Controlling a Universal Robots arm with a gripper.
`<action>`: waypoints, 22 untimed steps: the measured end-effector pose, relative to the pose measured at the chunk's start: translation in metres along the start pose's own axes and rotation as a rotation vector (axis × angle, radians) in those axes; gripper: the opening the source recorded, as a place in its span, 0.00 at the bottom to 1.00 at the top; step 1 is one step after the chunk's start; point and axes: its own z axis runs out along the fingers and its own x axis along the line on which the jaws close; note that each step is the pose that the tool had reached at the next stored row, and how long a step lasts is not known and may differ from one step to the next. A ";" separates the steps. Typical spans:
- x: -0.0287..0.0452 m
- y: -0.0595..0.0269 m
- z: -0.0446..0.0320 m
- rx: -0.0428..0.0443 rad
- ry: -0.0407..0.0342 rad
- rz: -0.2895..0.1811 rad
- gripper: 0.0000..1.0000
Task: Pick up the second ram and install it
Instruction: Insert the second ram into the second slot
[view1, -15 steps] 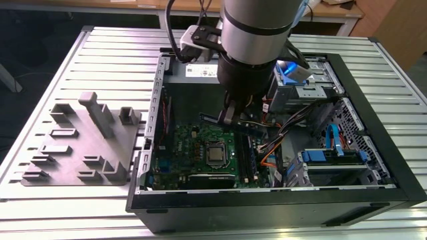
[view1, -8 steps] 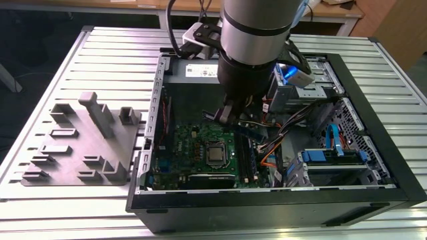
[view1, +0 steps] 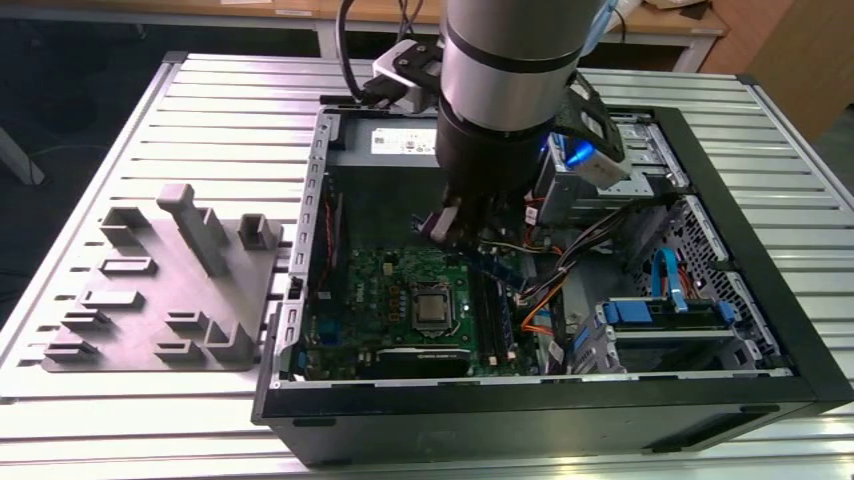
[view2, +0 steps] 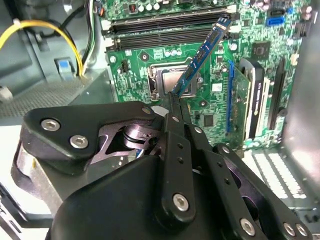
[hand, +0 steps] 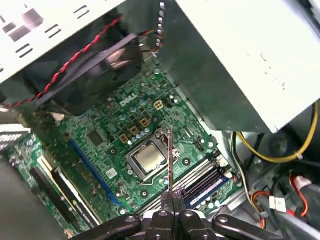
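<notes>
gripper (view2: 175, 104) clamped on second ram (view2: 204, 50), stick jutting out ahead of it, above motherboard (view2: 216, 102)

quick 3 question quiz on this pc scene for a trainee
1. True or false: the gripper is shut on the memory stick.
2. The motherboard seen behind the stick is: A red, B green, C white.
3. Short answer: is the stick seated in a slot yet?

Key: 1 true. 2 B. 3 no, it is held tilted in the air, clear of the slots.
</notes>
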 end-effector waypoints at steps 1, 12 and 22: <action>0.0000 0.0000 0.0001 0.0011 -0.0008 0.018 0.08; 0.0001 -0.0001 0.0016 0.0142 -0.0093 0.217 0.08; 0.0002 -0.0002 0.0037 0.0259 -0.0167 0.393 0.08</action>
